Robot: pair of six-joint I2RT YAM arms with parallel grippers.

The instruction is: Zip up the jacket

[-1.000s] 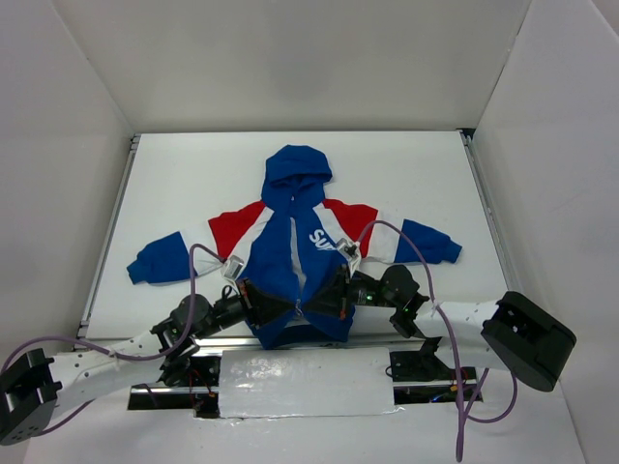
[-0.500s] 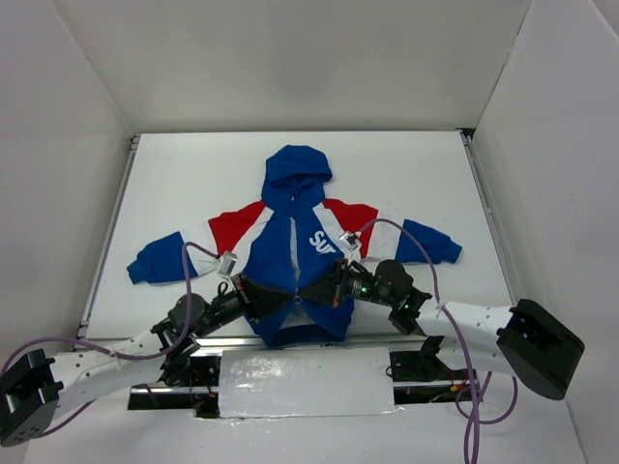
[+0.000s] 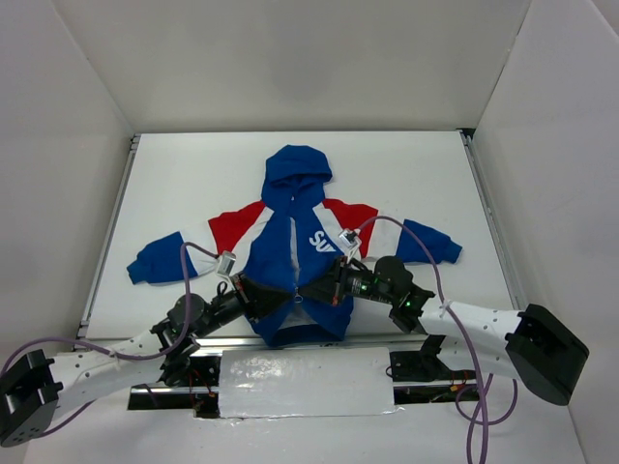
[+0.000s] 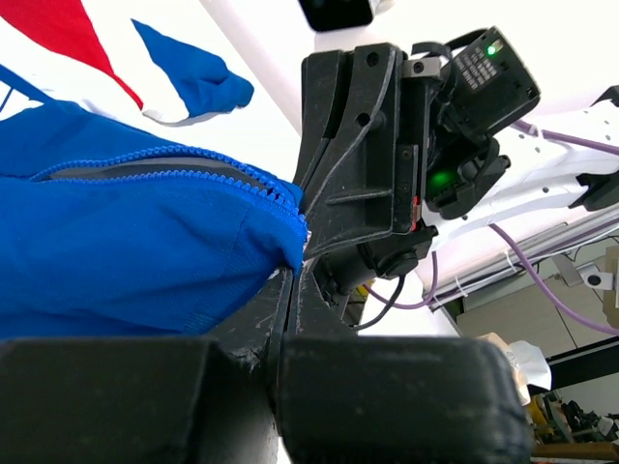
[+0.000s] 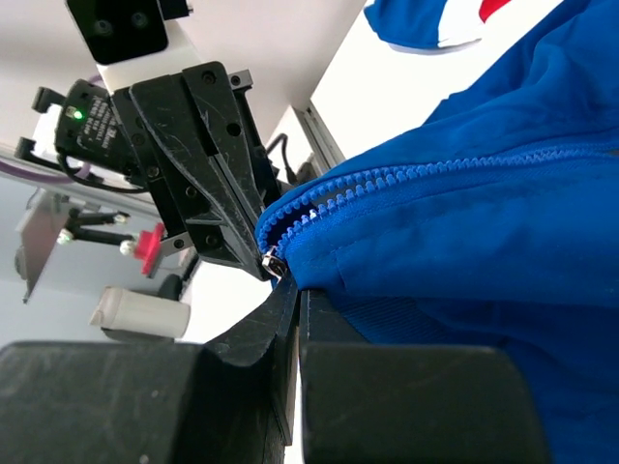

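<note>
At the near hem of the jacket (image 3: 290, 253), left fingers (image 4: 256, 324) and right fingers (image 5: 256, 329) each clamp fabric. Hold both sides taut and level to seat the zipper (image 5: 406, 179).

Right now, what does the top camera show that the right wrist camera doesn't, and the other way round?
Only the top view shows the whole jacket spread flat, with its hood and white chest lettering. Only the right wrist view shows up close the zipper teeth parted near the hem and a small metal zipper piece at their lower end. Both show the left gripper and right gripper meeting at the jacket's lower front.
</note>
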